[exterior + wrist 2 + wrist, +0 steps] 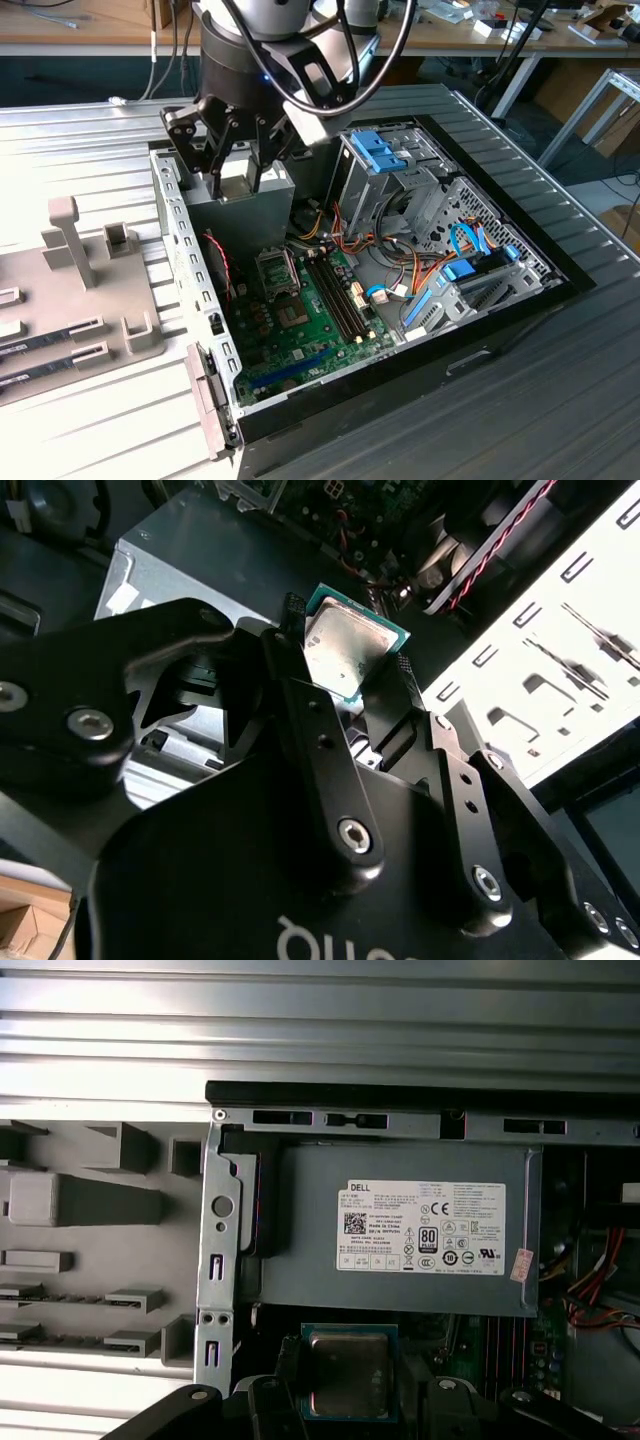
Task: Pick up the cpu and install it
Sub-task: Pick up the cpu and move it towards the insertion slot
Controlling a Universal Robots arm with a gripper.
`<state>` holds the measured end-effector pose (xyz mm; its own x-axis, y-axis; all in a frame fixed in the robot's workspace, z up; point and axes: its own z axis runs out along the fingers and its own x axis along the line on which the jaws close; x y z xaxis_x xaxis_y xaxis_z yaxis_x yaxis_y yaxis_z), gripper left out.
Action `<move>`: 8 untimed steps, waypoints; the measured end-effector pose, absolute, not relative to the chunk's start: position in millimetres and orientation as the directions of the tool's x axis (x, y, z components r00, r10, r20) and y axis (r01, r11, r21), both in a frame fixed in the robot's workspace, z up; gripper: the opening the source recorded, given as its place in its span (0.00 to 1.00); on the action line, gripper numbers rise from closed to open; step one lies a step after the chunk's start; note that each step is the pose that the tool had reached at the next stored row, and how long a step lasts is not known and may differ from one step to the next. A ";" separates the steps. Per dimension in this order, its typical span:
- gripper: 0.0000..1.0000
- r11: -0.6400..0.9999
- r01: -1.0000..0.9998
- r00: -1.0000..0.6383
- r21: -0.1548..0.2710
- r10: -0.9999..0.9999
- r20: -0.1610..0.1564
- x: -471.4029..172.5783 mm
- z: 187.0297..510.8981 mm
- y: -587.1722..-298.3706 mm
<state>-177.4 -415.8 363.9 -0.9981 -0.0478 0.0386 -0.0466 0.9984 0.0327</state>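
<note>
The cpu (pixel 345 645) is a small square chip with a green rim and a dull silver lid. My gripper (pixel 345 652) is shut on it, one black finger (pixel 292 640) against each of two opposite edges. In the first wrist view the cpu (pixel 347 1372) hangs over the near edge of the grey power-supply box (pixel 400 1225). In the exterior view my gripper (pixel 238 172) hovers above that box (pixel 240 225) at the back of the open computer case. The motherboard's socket (pixel 278 268) lies lower, toward the case's middle.
A grey holder plate (pixel 90 280) with upright posts and slotted memory sticks (pixel 50 340) lies at the exterior view's left of the case. The case's metal wall (pixel 185 250) stands close to the gripper. A drive cage with blue tabs (pixel 385 150) and loose cables (pixel 400 280) sit at the exterior view's right.
</note>
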 end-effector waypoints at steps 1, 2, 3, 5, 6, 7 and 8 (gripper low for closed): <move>0.47 0.998 -0.047 -0.998 0.033 -0.048 0.039 -177.5 363.9 -416.4; 0.47 0.998 -0.047 -0.998 0.033 -0.048 0.039 -177.5 363.9 -416.7; 0.47 0.998 -0.047 -0.998 0.033 -0.048 0.039 -177.5 363.9 -417.1; 0.47 0.998 -0.046 -0.998 0.033 -0.048 0.039 -177.4 363.8 -417.5; 0.47 0.998 -0.047 -0.998 0.033 -0.048 0.039 -177.4 363.9 -417.7; 0.47 0.998 -0.046 -0.998 0.033 -0.048 0.039 -177.5 363.9 -417.9; 0.47 0.998 -0.047 -0.998 0.033 -0.048 0.039 -177.5 363.8 -418.1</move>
